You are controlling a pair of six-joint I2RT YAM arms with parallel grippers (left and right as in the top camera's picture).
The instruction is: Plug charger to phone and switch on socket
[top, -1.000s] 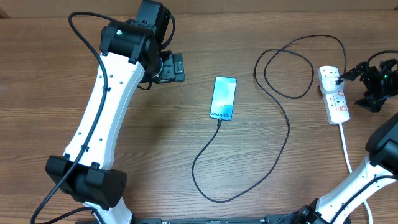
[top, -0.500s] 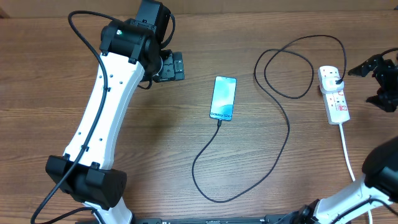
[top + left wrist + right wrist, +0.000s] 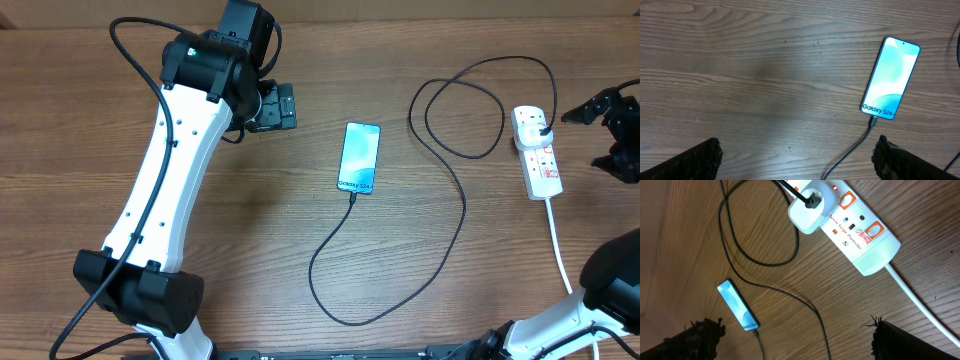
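Right hand (image 3: 590, 137), spread wide, left the socket (image 3: 537, 150).

The right gripper (image 3: 795, 330) is wide open, and its dark fingertips (image 3: 705, 335) show at both lower corners. Ahead of it, toward the right finger, lies the white socket (image 3: 862, 237) with the white plug of the charger (image 3: 811, 200) in its end outlet, a small red light (image 3: 835, 187) beside it. The phone (image 3: 737, 305) lies just ahead of the left finger, and the thin cable runs from its near end back through the gap between the fingers.
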